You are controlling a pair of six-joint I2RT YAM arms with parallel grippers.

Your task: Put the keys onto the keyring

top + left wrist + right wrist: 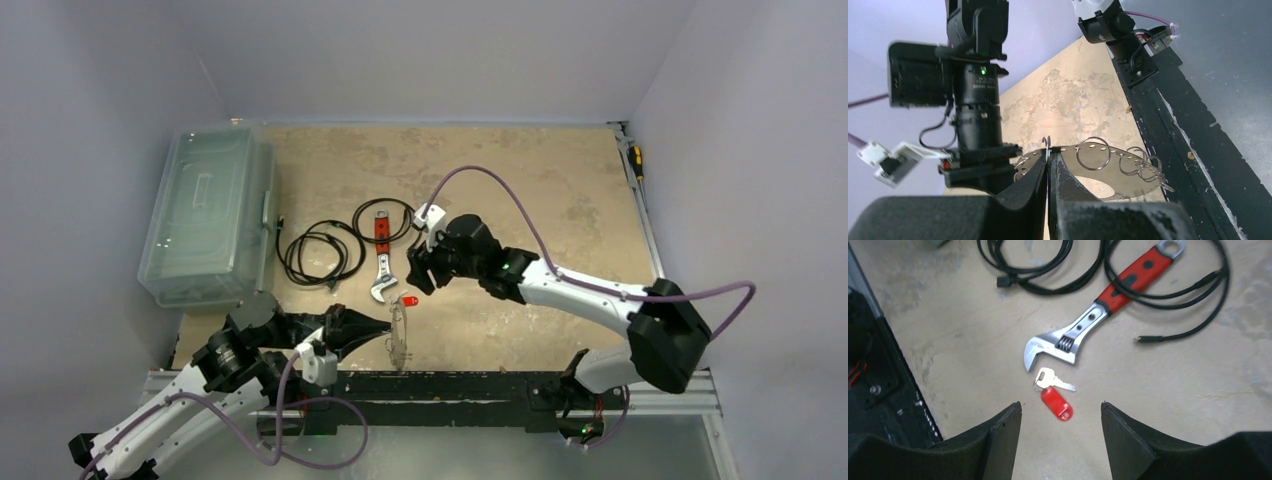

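One small silvery key with a red plastic tag lies flat on the table just below the wrench's jaw; the red tag also shows from above. My right gripper hovers over it, open, with nothing between its fingers. It also shows in the top view. The keyring looks like a silvery oval band with holes along its rim and a few small wire rings on it. My left gripper is shut on its edge and holds it up near the table's front edge.
An adjustable wrench with a red handle lies among black coiled cables. A clear plastic box stands at the far left. A black rail runs along the near edge. A screwdriver lies at the back right.
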